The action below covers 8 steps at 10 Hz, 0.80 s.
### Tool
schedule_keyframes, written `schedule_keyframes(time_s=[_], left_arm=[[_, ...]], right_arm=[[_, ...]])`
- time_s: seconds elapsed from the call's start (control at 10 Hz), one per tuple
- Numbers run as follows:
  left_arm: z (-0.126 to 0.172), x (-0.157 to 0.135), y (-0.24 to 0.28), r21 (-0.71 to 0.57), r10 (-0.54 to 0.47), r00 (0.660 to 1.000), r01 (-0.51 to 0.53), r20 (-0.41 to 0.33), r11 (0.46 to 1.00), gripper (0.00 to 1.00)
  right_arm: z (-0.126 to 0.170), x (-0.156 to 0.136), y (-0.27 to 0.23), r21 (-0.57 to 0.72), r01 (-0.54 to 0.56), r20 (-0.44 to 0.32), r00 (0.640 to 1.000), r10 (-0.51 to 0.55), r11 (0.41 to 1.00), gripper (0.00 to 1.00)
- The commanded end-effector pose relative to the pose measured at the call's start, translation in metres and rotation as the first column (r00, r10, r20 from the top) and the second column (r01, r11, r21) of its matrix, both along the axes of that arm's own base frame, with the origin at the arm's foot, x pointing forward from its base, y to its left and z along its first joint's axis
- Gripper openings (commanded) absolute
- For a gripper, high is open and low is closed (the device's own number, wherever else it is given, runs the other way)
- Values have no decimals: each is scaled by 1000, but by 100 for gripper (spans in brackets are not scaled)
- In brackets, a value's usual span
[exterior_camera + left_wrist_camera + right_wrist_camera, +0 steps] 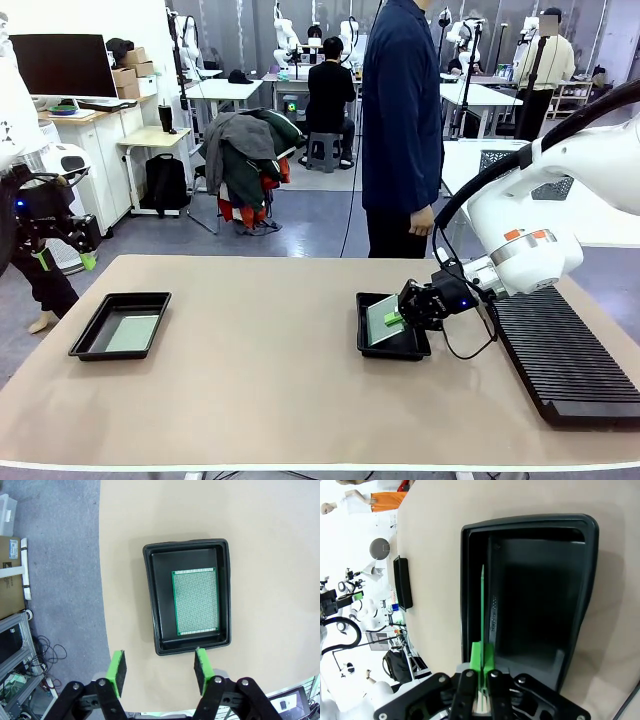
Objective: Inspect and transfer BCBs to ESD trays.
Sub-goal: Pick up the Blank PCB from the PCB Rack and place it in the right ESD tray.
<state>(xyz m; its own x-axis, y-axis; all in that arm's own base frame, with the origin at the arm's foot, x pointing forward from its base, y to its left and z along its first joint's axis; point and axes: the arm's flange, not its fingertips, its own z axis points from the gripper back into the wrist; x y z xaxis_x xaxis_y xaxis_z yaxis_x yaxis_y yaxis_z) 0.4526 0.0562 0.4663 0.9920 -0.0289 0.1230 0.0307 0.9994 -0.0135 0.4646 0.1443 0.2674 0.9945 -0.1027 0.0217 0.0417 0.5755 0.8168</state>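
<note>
Two black ESD trays lie on the tan table. The left tray [150, 300] [150, 595] holds a green BCB [133, 333] [195, 601] lying flat on its floor. My left gripper [65, 258] [160, 667] hangs open and empty high above the table's left edge, near that tray's short side. My right gripper [393, 319] [482, 662] is shut on the edge of a second BCB [378, 324] [482, 605]. It holds the board tilted on edge inside the right tray [405, 350] [530, 520], near one long wall.
A long black ribbed rack [565, 355] lies at the table's right end. A person in a dark blue coat [400, 130] stands at the far side, behind the right tray. The left tray [402, 582] shows small and far off in the right wrist view.
</note>
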Motion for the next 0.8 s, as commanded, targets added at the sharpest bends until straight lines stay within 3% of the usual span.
schedule_keyframes(time_s=[0.0,0.4,0.7], left_arm=[[-2,-2,0,2,1,1000,-1,5,1000,73],[-2,-2,0,2,1,1000,-1,5,1000,73],[-2,-2,0,2,1,1000,-1,5,1000,73]], right_arm=[[0,0,-1,8,-2,-4,1000,2,1000,3],[8,-4,6,-78,24,-13,1000,-26,997,3],[13,-3,13,-118,30,-20,999,-32,993,13]])
